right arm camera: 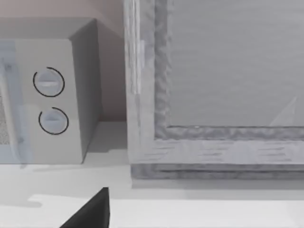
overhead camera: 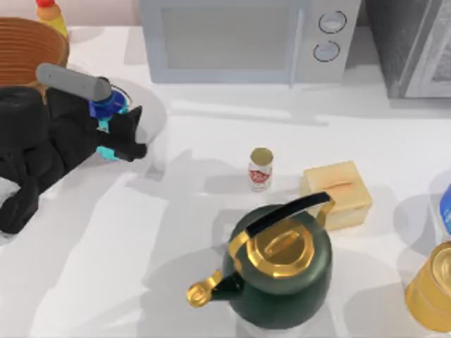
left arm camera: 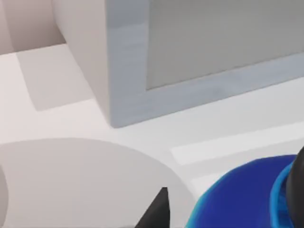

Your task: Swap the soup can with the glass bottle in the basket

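My left hand (overhead camera: 116, 130) is over at the left side of the tabletop (overhead camera: 176, 211), clamped around the glass bottle (overhead camera: 110, 105), just beside the basket (overhead camera: 28, 49) at the far-left corner. In the left wrist view the bottle's blue top (left arm camera: 242, 194) sits right by one black finger (left arm camera: 156, 213). The soup can (overhead camera: 261, 169) stands upright mid-tabletop, well apart from the basket, between the microwave (overhead camera: 239, 39) and the green kettle (overhead camera: 278, 271). My right hand is empty.
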### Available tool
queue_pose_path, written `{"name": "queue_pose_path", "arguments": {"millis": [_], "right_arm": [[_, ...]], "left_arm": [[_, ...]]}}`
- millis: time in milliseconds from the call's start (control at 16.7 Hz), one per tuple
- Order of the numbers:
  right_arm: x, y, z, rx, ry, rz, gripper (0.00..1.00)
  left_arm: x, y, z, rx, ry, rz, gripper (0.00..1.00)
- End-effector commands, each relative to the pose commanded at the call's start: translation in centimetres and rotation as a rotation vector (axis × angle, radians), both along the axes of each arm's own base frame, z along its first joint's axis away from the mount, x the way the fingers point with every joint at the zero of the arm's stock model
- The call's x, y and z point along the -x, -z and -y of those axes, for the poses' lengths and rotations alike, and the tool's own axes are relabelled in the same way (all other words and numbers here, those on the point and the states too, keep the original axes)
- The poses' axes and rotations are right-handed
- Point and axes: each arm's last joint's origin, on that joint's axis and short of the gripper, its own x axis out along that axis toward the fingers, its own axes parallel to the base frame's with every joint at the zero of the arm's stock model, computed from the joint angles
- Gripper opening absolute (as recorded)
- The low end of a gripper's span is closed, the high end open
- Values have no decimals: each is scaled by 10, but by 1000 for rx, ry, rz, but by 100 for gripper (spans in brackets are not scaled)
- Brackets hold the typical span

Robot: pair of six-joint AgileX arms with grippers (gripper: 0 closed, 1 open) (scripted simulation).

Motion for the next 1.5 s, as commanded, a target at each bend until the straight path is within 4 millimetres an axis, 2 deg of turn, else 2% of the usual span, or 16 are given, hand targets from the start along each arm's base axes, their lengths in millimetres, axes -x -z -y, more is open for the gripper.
{"name": "queue_pose_path", "arguments": {"millis": [120,240,480,660,780,1140,1500], "right_arm": [[0,0,0,0,0,0,100],[0,0,0,0,0,0,100],[0,0,0,0,0,0,100],[0,0,0,0,0,0,100],[0,0,0,0,0,0,100],[0,0,0,0,0,0,100],[0,0,0,0,0,0,100]], "left_arm": [[-18,-37,-1,7,4,16,0],[-34,-77,-18,6,-46,26,0],[-48,-142,-94,-11,-261,9,0],[-42,-172,-143,-22,-405,-3,0],[-40,-180,-157,-26,-448,-8,0],[-41,-178,-158,-29,-450,-13,0],[-78,-146,-157,-27,-452,-11,0]]}}
